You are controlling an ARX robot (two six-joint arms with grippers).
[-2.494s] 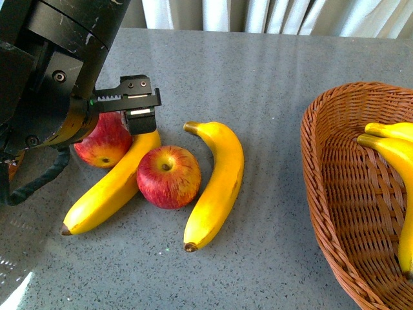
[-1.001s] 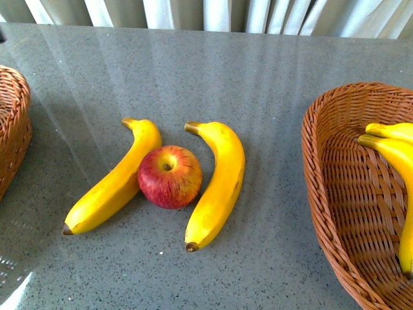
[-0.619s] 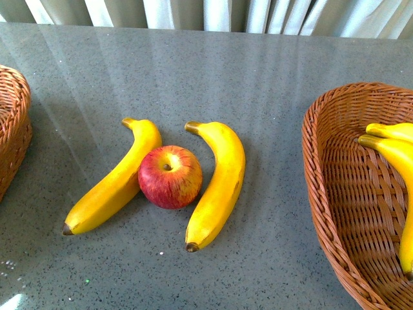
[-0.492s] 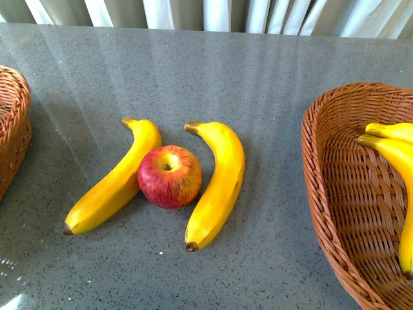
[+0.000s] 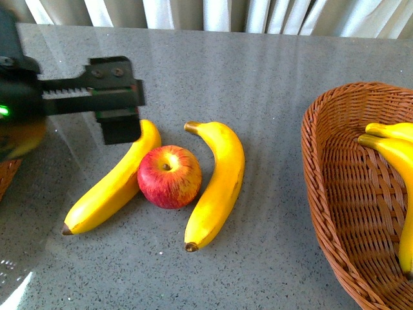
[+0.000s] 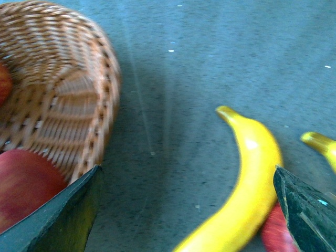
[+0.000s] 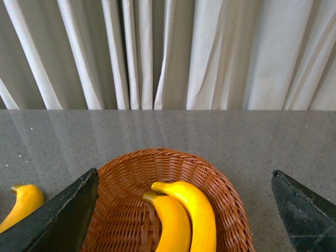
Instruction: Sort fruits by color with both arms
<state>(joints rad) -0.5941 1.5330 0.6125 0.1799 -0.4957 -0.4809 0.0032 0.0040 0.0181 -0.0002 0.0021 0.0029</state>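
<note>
On the grey table one red apple (image 5: pixel 169 176) lies between two yellow bananas: the left banana (image 5: pixel 111 187) and the right banana (image 5: pixel 217 184). My left gripper (image 5: pixel 90 115) is open and empty. It hovers over the left banana's stem end, just left of the apple. In the left wrist view the left gripper (image 6: pixel 184 223) has this banana (image 6: pixel 252 173) between its spread fingers. A bit of the apple (image 6: pixel 274 234) shows beside one finger. My right gripper (image 7: pixel 184 212) is open and empty above a basket holding two bananas (image 7: pixel 181 218). It is out of the front view.
A wicker basket (image 5: pixel 314 168) with bananas (image 5: pixel 397 152) stands at the right, its rim (image 7: pixel 223 184) also in the right wrist view. A second wicker basket (image 6: pixel 107 89) at the left holds a red apple (image 6: pixel 21 178); only a sliver of that basket (image 5: pixel 6 177) shows in front. Curtains hang behind the table.
The left arm, out of the front view half a second ago, has come back in from the left over the left banana. The second apple seen 2.5 s ago is gone from the table.
</note>
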